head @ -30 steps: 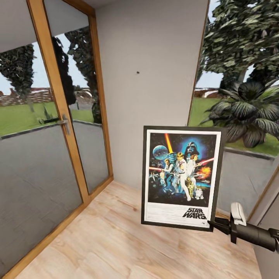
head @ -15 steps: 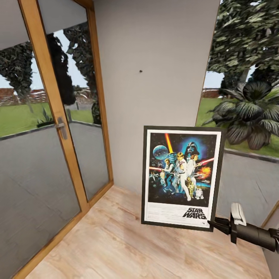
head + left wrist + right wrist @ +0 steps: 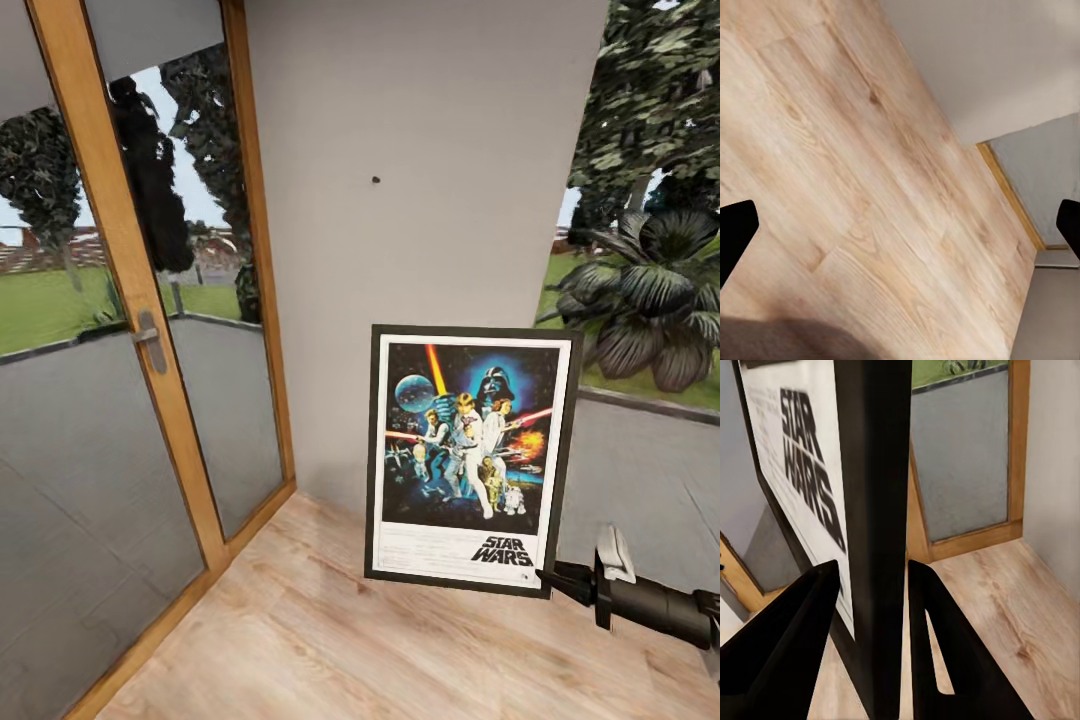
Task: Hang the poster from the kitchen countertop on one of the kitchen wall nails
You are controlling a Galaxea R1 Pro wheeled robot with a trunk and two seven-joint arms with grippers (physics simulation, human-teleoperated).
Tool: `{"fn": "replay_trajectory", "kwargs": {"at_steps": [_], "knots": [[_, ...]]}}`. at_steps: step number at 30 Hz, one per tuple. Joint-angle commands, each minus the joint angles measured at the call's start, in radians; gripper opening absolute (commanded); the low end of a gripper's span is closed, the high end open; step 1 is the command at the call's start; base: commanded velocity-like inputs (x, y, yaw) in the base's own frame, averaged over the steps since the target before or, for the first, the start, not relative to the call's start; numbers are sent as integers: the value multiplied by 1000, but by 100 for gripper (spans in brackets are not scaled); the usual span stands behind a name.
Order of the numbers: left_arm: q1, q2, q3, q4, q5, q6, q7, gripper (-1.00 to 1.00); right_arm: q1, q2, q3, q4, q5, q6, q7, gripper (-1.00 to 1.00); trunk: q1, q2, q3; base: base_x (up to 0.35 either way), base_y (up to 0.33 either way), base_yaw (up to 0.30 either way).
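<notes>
Fingers of my right gripper (image 3: pixel 548 577) pinch the bottom corner of the tall black-framed Star Wars poster (image 3: pixel 468 455), holding it upright above the pale wood floor (image 3: pixel 330 640). My left gripper (image 3: pixel 900 232) is open. Farther back, a small dark nail (image 3: pixel 376 180) sits on the grey wall (image 3: pixel 420 120).

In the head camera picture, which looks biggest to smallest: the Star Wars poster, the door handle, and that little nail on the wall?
1. Poster, by far, though it's held nearer the camera.
2. Door handle.
3. Wall nail, a mere dot.
</notes>
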Motion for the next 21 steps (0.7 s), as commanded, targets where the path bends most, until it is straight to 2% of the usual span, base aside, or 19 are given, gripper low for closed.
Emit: {"fn": "replay_trajectory", "kwargs": {"at_steps": [1, 5, 9, 11, 21], "knots": [[-1, 0, 8, 1, -10, -8, -2, 100, -1, 0, -1, 0, -3, 14, 7, -100, 1, -2, -2, 291, 228, 0], [-1, -1, 8, 1, -10, -8, -2, 100, -1, 0, -1, 0, -3, 14, 6, -100, 1, -2, -2, 290, 232, 0], [4, -23, 8, 0, -10, -12, -8, 100, -15, -21, -2, -23, -24, 14, 17, -100, 1, -2, -2, 0, 0, 0], [4, -32, 8, 0, -10, -12, -8, 100, -15, -21, -2, -35, -27, 14, 22, -100, 1, -2, -2, 0, 0, 0], [4, -32, 8, 0, -10, -12, -8, 100, -15, -21, -2, -77, -27, 14, 47, -100, 1, -2, -2, 0, 0, 0]]}}
